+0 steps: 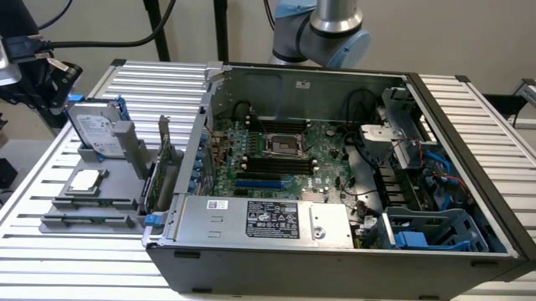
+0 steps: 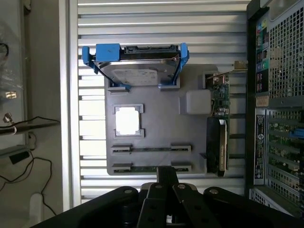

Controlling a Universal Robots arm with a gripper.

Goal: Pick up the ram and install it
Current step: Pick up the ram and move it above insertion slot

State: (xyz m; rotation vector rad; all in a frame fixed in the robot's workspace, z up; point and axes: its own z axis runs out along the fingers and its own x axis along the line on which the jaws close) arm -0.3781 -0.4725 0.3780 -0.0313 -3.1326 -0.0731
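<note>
- The pincer point(image 2: 166, 174), closed and empty, hangs above the grey tray point(image 2: 156, 118).
- The ram point(image 2: 149, 168) seems to lie in the tray slot nearest it, not yet grasped: this is the pick-up step.
- A grasp probably needs opened jaws, squared to the thin stick.

light: bright, even | glare: slatted table point(image 2: 161, 28) washed pale | shadows: case interior point(image 1: 302, 84) dim

Robotics laboratory bench. The setting is indicated by a slatted aluminium surface point(image 1: 84, 251) on which an opened computer case point(image 1: 335, 266) and a grey parts fixture point(image 2: 161, 123) are set. A robot arm point(image 1: 322, 31) and loose cabling point(image 1: 100, 42) are seen behind.
</note>
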